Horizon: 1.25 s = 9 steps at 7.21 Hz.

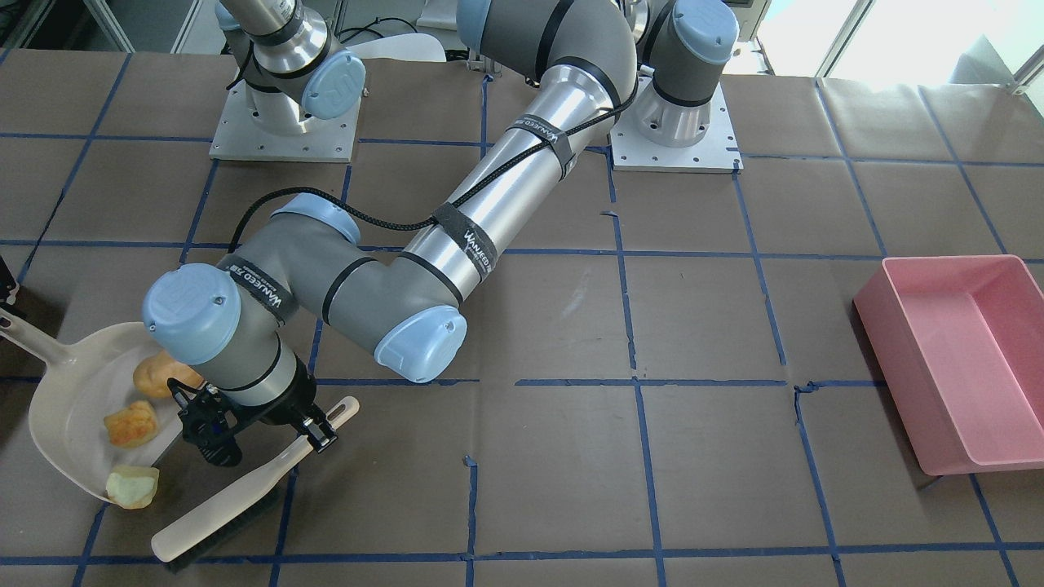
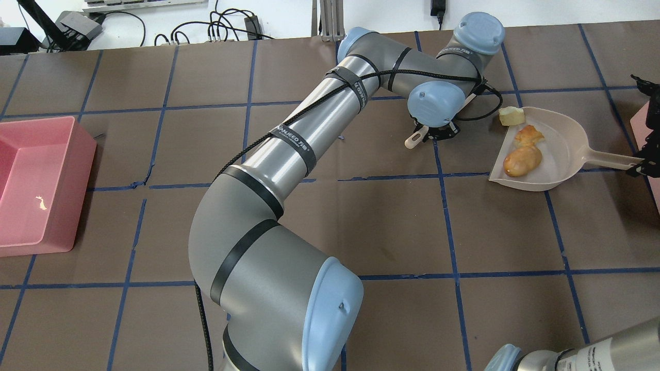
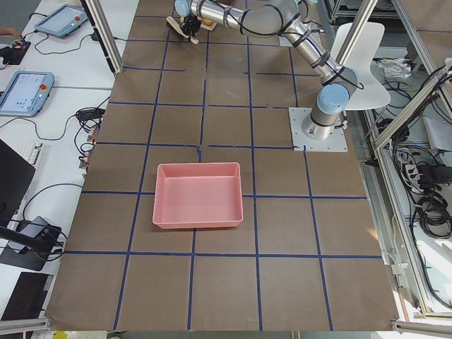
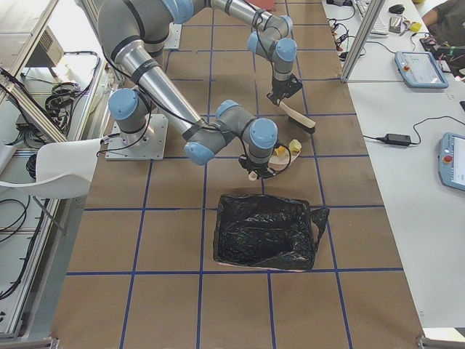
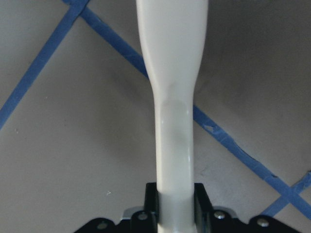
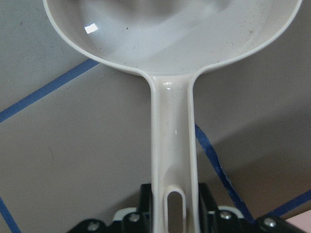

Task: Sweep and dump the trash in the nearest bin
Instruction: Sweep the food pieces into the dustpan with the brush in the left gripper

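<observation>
Cream plastic pan [image 1: 69, 391] flat on the brown table [image 1: 571, 456], and all three bits of trash are at it. Here's the tan potato lump [image 1: 157, 373], smooth and rounded with a glossy golden skin, lying in the pan close to its open lip. Touching it or just beside it is the orange chunk [image 1: 130, 424], crusty and ragged, toasted brown at the edges, also inside the pan. And the pale chunk [image 1: 132, 487], yellow-green with a blocky cut face, sits right at the corner of the lip; from here I can't tell whether it's fully on the pan or half off.

The right gripper [image 6: 175, 204] is clamped tight on the end of the pan's handle, fingers pinching either side of the hanging slot.

The left arm reaches right across the table to the pan, and the left gripper [image 5: 175, 199] is closed narrow around the handle of the brush [image 1: 245, 497]. The brush's dark bristles rest on the table just beside the pan's lip, and the handle points away from the pan.

A black-lined bin [image 4: 265, 233] stands just beside the pan on its handle side. The pink bin [image 1: 954, 359] is well apart from the pan, at the other end of the table.
</observation>
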Tool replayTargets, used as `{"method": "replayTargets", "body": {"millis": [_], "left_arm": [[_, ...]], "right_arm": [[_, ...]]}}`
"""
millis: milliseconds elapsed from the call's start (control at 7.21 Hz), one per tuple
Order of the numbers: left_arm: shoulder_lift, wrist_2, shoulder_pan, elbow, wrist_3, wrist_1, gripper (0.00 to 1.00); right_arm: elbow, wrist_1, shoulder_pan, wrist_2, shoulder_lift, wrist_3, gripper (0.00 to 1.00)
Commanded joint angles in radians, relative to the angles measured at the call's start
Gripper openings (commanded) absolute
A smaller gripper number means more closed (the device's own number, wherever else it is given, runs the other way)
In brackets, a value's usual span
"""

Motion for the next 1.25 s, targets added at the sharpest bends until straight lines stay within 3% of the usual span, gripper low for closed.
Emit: {"method": "replayTargets", "body": {"millis": [0, 693, 1109], "left_arm": [[-0.005, -0.009, -0.056, 0.003, 0.017, -0.002, 0.01], [0.026, -0.116, -0.168, 0.003, -0.051, -0.007, 0.02], [0.078, -0.132, -0.17, 0.0, -0.104, -0.045, 0.02]], "right_arm": [[-0.001, 0.0, 0.0, 0.001, 0.016, -0.001, 0.33], [-0.003, 0.0, -0.002, 0.001, 0.023, 0.0, 0.34], [-0.003, 0.0, -0.002, 0.003, 0.023, -0.001, 0.33]]}}
